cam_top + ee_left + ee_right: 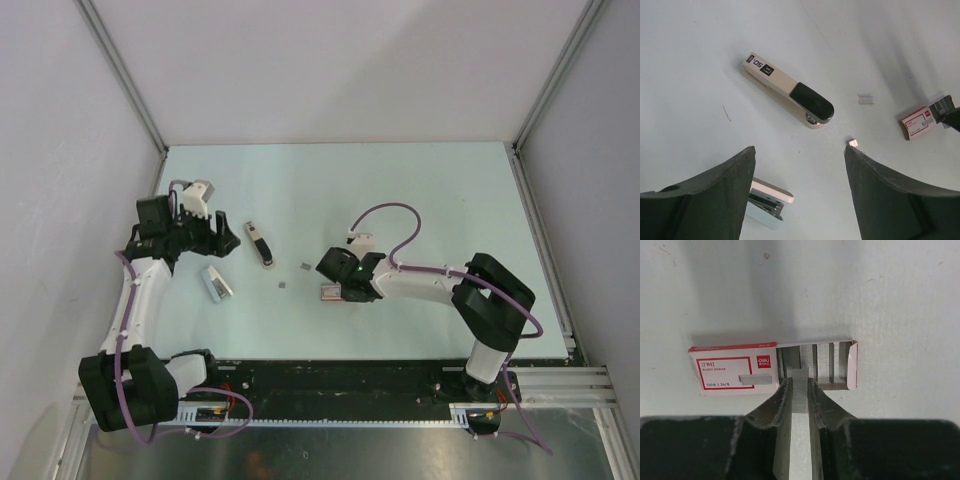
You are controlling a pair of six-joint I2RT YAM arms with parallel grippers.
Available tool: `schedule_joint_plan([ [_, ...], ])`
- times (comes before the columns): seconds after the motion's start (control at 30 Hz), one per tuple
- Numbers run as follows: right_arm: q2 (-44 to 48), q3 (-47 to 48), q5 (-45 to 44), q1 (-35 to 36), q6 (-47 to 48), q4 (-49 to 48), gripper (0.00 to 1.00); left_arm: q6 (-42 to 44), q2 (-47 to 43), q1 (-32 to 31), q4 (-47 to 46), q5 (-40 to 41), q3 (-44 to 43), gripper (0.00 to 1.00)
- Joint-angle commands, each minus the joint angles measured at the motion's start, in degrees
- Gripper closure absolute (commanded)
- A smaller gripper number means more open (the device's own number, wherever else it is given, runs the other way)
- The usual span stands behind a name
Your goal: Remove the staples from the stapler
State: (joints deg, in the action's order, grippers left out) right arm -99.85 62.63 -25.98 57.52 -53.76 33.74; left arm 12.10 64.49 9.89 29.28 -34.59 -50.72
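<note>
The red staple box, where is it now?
In the top view the red staple box lies mid-table beneath the right gripper, just right of the loose staples.

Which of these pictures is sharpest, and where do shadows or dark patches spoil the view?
Top external: soft even light, faint shadows. Left wrist: the stapler is sharp; the open left gripper is a dark, near-featureless mass; faint shadows cross the upper right. Right wrist: the staple box print is crisp, a shadow band above it; the right gripper, pinching a staple strip, is dark.
</note>
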Motion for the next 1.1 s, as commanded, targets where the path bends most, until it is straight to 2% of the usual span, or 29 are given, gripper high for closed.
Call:
schedule_joint_plan([
  [0.0,-0.3,-0.5,-0.3,-0.4,0.3,-1.2,0.97,1.1,-0.7,0.4,-0.6,0.1,0.4,0.23],
  [1.07,-0.9,-1.0,1.8,-2.0,2.7,-4.7,0.97,0.9,-0.5,0.4,-0.6,-0.5,0.9,0.23],
])
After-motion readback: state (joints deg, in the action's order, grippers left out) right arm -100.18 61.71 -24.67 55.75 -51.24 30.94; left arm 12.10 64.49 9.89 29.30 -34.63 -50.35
